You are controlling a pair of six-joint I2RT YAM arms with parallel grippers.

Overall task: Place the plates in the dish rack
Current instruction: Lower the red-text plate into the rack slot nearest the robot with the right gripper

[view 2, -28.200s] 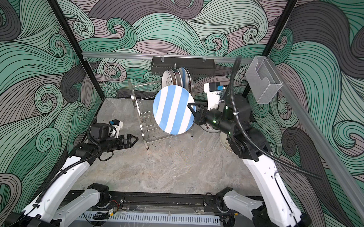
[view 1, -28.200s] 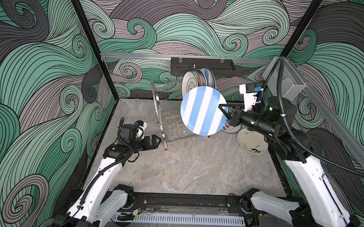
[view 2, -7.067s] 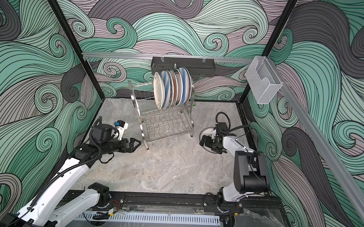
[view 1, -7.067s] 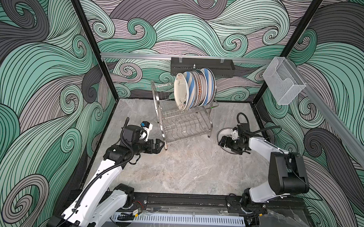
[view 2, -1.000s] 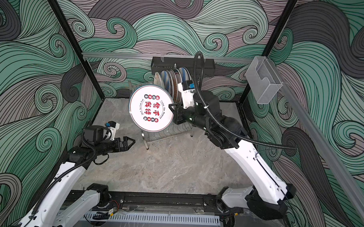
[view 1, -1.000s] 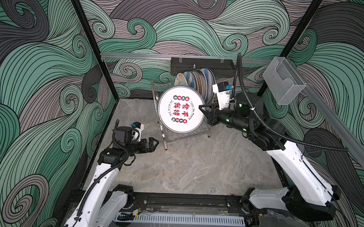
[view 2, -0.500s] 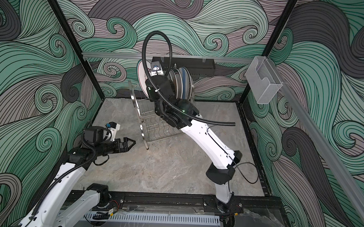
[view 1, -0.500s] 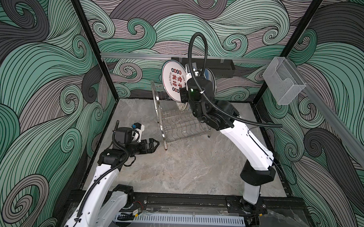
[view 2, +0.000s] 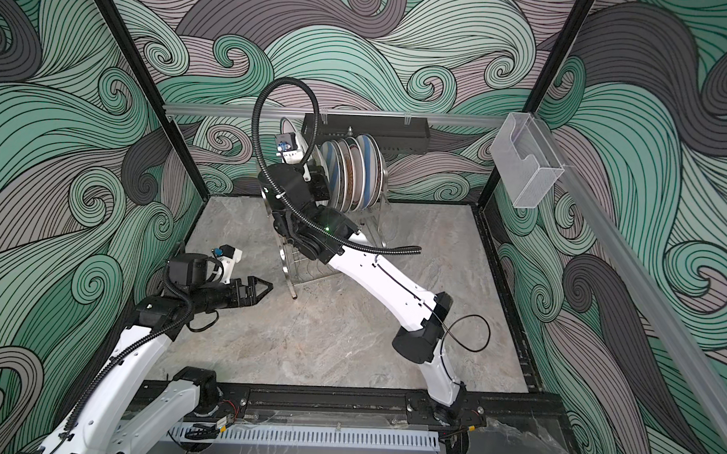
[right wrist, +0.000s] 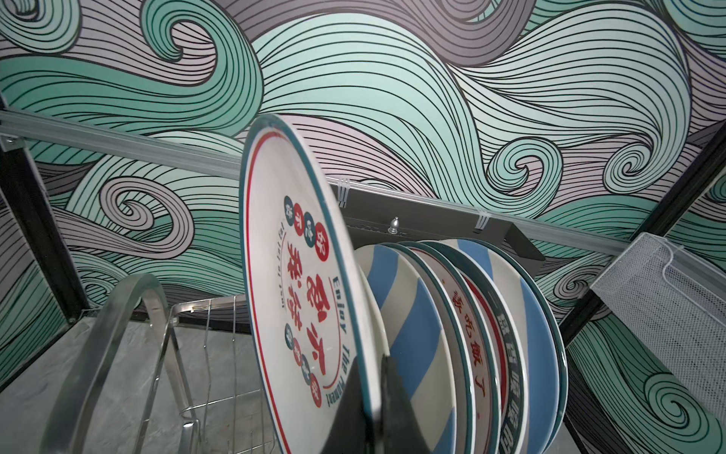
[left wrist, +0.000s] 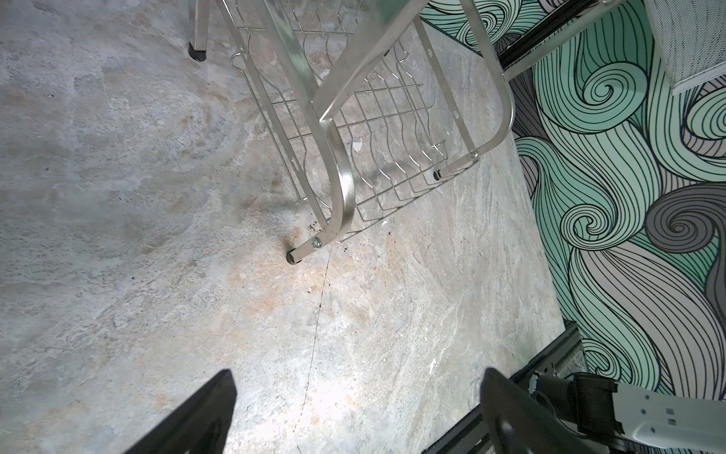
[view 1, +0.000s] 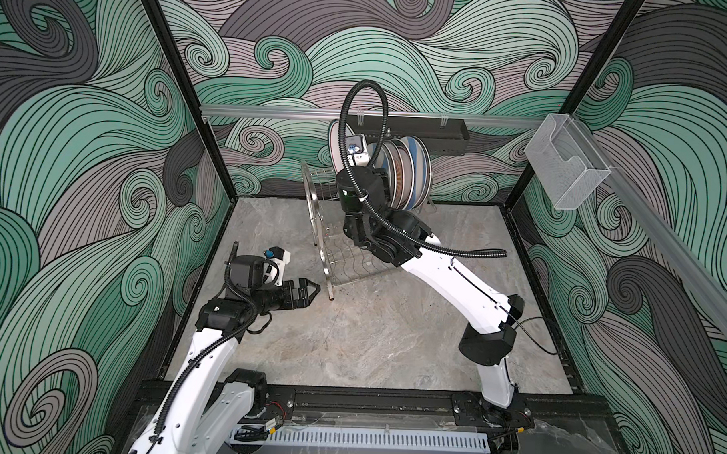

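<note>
The right gripper (right wrist: 371, 365) is clamped on the lower rim of one plate, the red-character plate (right wrist: 298, 298) with a teal edge, and its two dark fingers (right wrist: 396, 412) press on either face. This plate stands on edge at the left end of the row on the upper tier of the dish rack (view 1: 312, 205), in the upper middle of both top views. In the right wrist view it rises higher than its neighbours, and whether it sits in a wire slot cannot be told.

Behind it at least five more plates (right wrist: 408, 314) stand on edge side by side. They are two blue-white striped, one teal-rimmed with red characters, one with a dark lettered band and one cream. They overlap too tightly for a surer count. There is one rack, with two wire tiers between two arched steel frames.

The left gripper (left wrist: 357, 375) hangs empty with its jaws wide apart, low at the left centre of the top views. It is just beside the rack's front foot (left wrist: 292, 257) and not touching it.

The worktop (view 1: 349, 340) is grey and marbled like stone. Three walls (view 1: 86, 143) carry swirling waves in teal, grey and mauve, with black posts (view 1: 172, 63) at the corners. One aluminium rail (view 1: 274, 112) runs along the back wall and bears one black tray (view 1: 440, 133) behind the plates. One mesh box (view 1: 563, 172) hangs at the upper right
</note>
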